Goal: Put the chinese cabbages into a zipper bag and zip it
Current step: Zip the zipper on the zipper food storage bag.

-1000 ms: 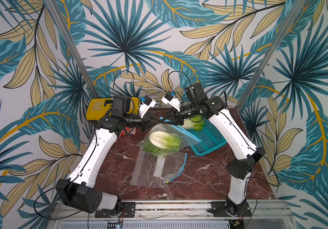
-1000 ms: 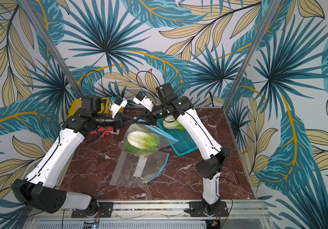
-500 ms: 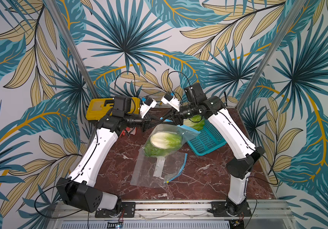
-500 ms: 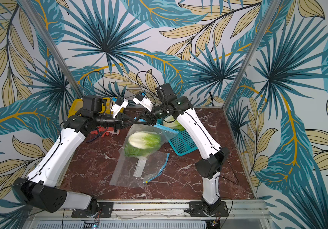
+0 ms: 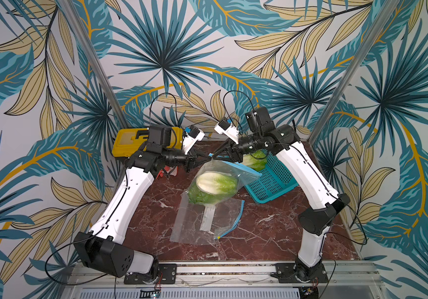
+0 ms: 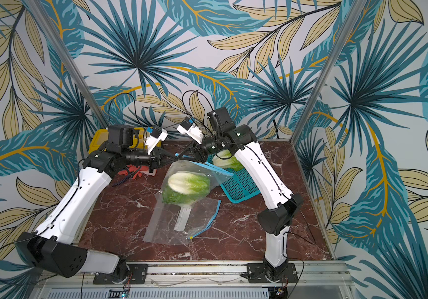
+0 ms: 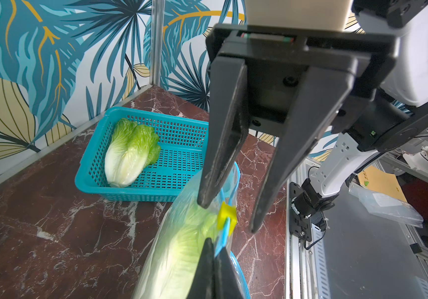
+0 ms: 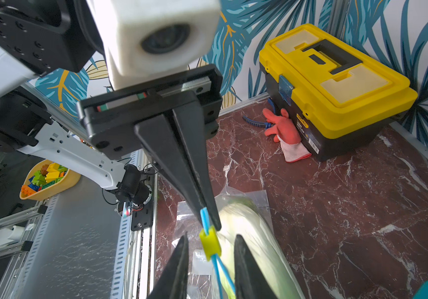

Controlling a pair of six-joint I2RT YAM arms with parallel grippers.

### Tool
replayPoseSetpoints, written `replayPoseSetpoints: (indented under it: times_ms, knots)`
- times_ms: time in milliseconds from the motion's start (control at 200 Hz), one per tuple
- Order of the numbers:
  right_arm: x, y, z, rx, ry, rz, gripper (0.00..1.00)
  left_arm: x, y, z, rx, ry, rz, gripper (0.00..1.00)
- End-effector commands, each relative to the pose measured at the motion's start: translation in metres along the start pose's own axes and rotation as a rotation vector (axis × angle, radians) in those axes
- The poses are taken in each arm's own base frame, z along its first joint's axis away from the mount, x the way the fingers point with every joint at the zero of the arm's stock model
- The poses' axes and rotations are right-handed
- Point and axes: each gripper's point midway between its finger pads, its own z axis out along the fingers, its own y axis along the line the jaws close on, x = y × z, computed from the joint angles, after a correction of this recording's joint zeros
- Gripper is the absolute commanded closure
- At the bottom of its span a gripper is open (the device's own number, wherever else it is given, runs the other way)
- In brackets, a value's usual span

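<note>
My left jaws are pinched shut on the end of the hanging clear plastic blue-zippered bag (image 5: pixel 236 169) of pale-green chinese cabbages (image 5: pixel 216 182), while my part-open right jaws straddle its small yellow slider (image 8: pixel 209 244), the track running back toward my right arm.

Leaf-print wallpaper (image 5: pixel 207 38): teal and dark blue palm fronds, tan leaves with black veins, ochre stems, pale grey ground.
Marble-look tabletop (image 5: pixel 259 227): dark red-brown, white veining.
Perforated plastic basket (image 5: pixel 272 181), right of centre: turquoise.
Hinged plastic toolbox (image 5: pixel 130 141), left of centre: yellow lid, black body and handle, blue latch.
Work glove (image 8: pixel 285 132): orange-red, white cuff.
Bulging clear zipper bag (image 5: pixel 223 170), centre: colourless film, blue zip strip, yellow slider (image 8: pixel 209 244).
Flat clear plastic bag (image 5: pixel 189 227), below it: blue strip, white label.
Oblong chinese cabbages (image 5: pixel 215 182): creamy white bases, light green frilly tops.
Robot arms (image 5: pixel 130 191): white shells, black joints.
Small bowl of toy bricks (image 8: pixel 47 178): yellow bowl; green, yellow, orange, blue bricks.
</note>
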Motion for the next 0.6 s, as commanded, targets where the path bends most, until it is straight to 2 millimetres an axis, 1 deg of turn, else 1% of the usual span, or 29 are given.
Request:
replayPoseSetpoints:
  times_ms: [0, 491, 591]
  knots:
    - [0.0022, 0.0052, 0.0004, -0.028, 0.004, 0.024, 0.71, -0.0112, -0.0062, -0.0041, -0.001, -0.017, 0.036, 1.0]
    - [0.0059, 0.0009, 0.0059, -0.036, 0.013, 0.043, 0.72, -0.0114, -0.0053, -0.0037, -0.002, -0.016, 0.034, 1.0]
    - [0.0065, 0.0003, 0.0069, -0.039, 0.015, 0.046, 0.74, -0.0113, -0.0051, -0.0035, -0.001, -0.016, 0.033, 1.0]
